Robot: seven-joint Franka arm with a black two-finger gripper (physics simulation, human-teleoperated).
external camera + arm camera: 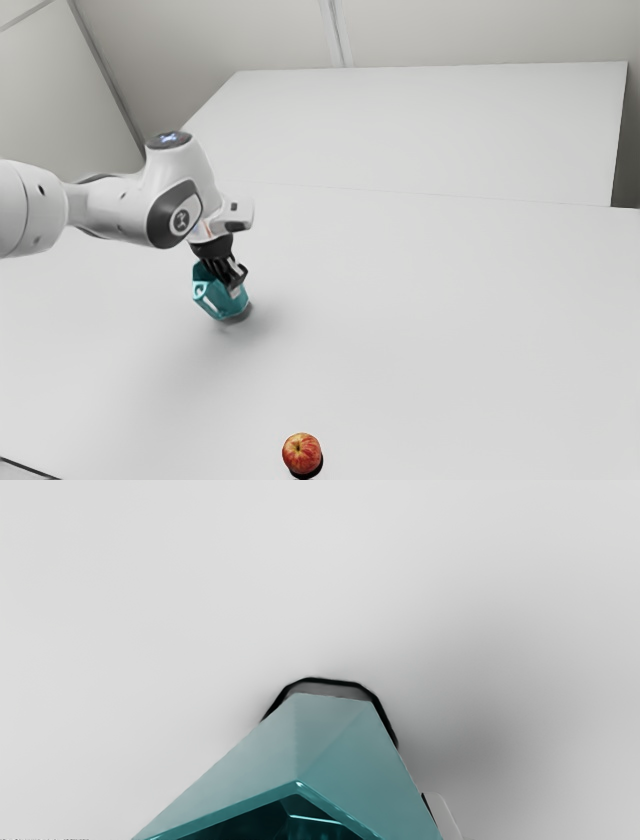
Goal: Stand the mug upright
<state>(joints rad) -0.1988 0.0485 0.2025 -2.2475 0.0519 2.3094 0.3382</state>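
Exterior view: the gripper [235, 283] is pointing down toward five o'clock and meeting the teal mug [215, 300] at its upper part, while the arm [120, 207] is reaching in from nine o'clock. The gripper is clamping the mug, but how wide it is standing I cannot tell; the mug's own faceted wall is hiding much of that meeting place. The mug is leaning, its base end pointing toward five o'clock and its handle sitting on the nine o'clock side. In the wrist view its open mouth is facing back toward the gripper, and its base end is lying farther off. Around it, the pale table [420, 320] is spreading, and a red apple [301, 453] is resting well apart, toward five o'clock from the mug.
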